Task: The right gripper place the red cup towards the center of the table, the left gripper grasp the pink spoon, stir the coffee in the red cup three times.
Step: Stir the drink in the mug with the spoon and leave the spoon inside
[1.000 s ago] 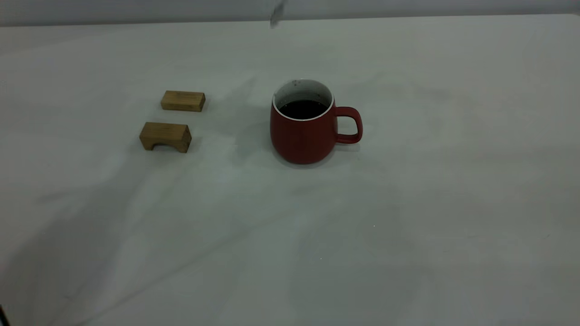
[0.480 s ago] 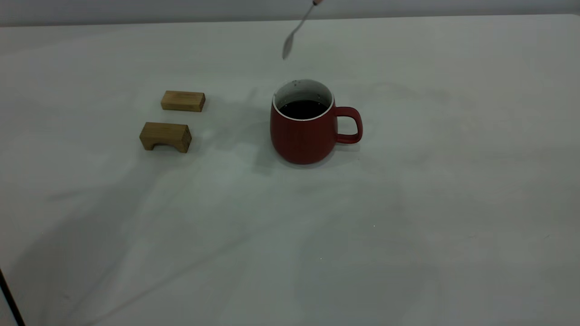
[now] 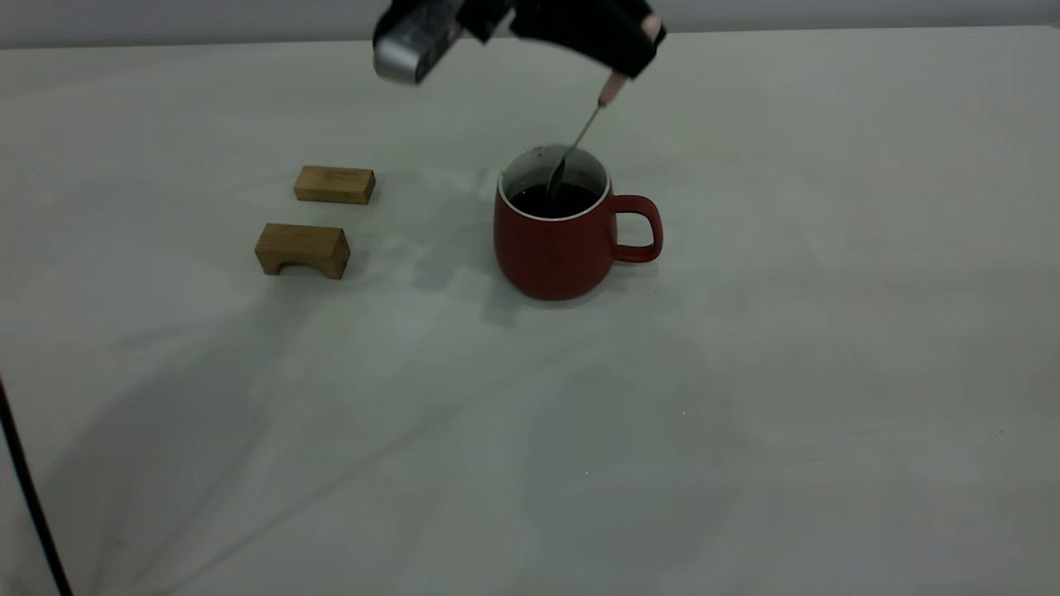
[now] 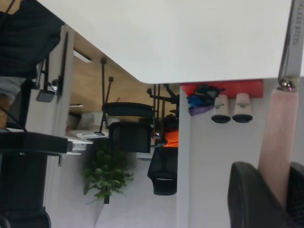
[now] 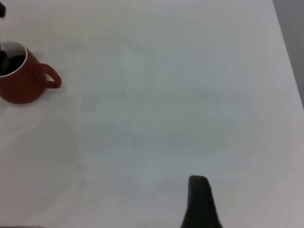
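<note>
The red cup (image 3: 551,248) stands upright near the middle of the table (image 3: 745,372), handle pointing right, with dark coffee (image 3: 534,203) inside. My left gripper (image 3: 633,58) hangs above and just right of the cup, shut on the pale handle of the pink spoon (image 3: 590,124). The spoon slants down, and its metal bowl is inside the cup at the coffee. In the left wrist view the pink spoon's handle (image 4: 278,137) is clamped between the dark fingers (image 4: 251,194). The right wrist view shows the red cup (image 5: 21,88) far off. One finger (image 5: 199,202) of my right gripper shows there, with nothing against it.
Two tan wooden blocks lie left of the cup, a flat one (image 3: 334,184) and an arched one (image 3: 302,249). A thin black cable (image 3: 29,497) crosses the lower left corner. Bare table stretches in front and to the right.
The spoon has come down from above the cup into it. My left gripper has dropped into the top of the exterior view. The cup and blocks have not moved.
</note>
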You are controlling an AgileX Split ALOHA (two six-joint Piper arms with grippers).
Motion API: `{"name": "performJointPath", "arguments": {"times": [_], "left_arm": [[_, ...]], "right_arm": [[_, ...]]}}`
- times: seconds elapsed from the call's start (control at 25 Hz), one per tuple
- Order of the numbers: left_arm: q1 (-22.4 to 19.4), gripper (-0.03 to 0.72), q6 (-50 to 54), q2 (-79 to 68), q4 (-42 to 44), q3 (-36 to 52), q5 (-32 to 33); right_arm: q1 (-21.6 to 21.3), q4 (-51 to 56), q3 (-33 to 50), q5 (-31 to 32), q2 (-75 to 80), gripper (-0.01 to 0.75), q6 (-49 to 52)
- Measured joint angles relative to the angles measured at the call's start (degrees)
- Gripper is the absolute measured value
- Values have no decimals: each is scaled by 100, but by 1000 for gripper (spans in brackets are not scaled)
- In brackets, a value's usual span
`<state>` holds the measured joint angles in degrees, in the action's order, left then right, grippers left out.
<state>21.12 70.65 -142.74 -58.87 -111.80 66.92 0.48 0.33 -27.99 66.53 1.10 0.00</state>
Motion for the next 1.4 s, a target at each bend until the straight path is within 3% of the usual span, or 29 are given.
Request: {"name": "performJointPath", "arguments": {"times": [0.4,0.68,0.88,1.2,1.4], "left_arm": [[-10,175,-252,-388,158,-2,-28],[-16,175,-644,-417,273,-7,-539],[-16,175,-644,-508,-213,-7,-117],[-118,175,-142,-534,692,-146,-18],[-150,175,-609,-544,505,-284,-141]], "right_arm": [[0,0,0,5,0,591,0],[0,0,0,5,0,591,0],[0,0,0,5,0,591,0],[0,0,0,5,-5,591,0],[0,0,0,5,-4,591,0]]}}
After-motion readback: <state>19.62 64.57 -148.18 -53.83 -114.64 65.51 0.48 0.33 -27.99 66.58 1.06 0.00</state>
